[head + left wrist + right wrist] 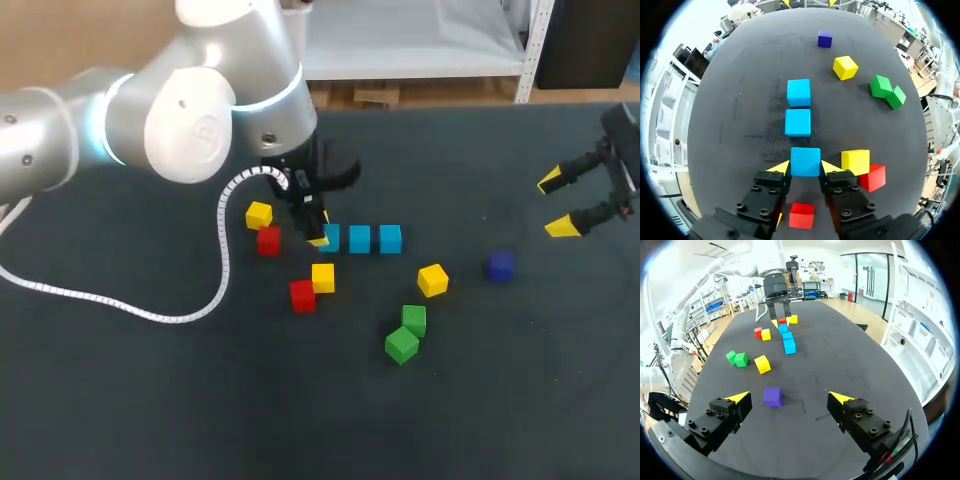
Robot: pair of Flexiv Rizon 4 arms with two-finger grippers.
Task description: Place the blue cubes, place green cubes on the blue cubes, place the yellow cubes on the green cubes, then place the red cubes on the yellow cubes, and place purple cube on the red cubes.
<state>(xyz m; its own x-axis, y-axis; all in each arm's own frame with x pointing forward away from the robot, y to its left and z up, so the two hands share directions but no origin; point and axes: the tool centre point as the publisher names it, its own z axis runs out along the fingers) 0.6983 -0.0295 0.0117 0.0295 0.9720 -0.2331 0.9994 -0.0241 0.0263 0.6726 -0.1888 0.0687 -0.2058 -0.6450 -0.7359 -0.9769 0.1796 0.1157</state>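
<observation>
- Left gripper (805, 167): fingers clenched on the end blue cube (805, 161), one yellow tip against each opposite side. The cube rests on the table (150, 400).
- Ahead of the fingers, a second blue cube (798, 122) and a third blue cube (799, 92) continue the row with narrow gaps. In the head view this row lies at the frame's centre.
- Just beside the fingers, a yellow cube (855, 161) touches a red cube (872, 177).
- Another red cube (801, 215) lies under the gripper.
- Right gripper (788, 397): fingers spread wide, grasping nothing, at the head view's right edge.
- Purple cube (772, 396): on the table ahead of these fingers, apart from both.
- Two green cubes (408, 333) touch, lower centre-right of the head view.
</observation>
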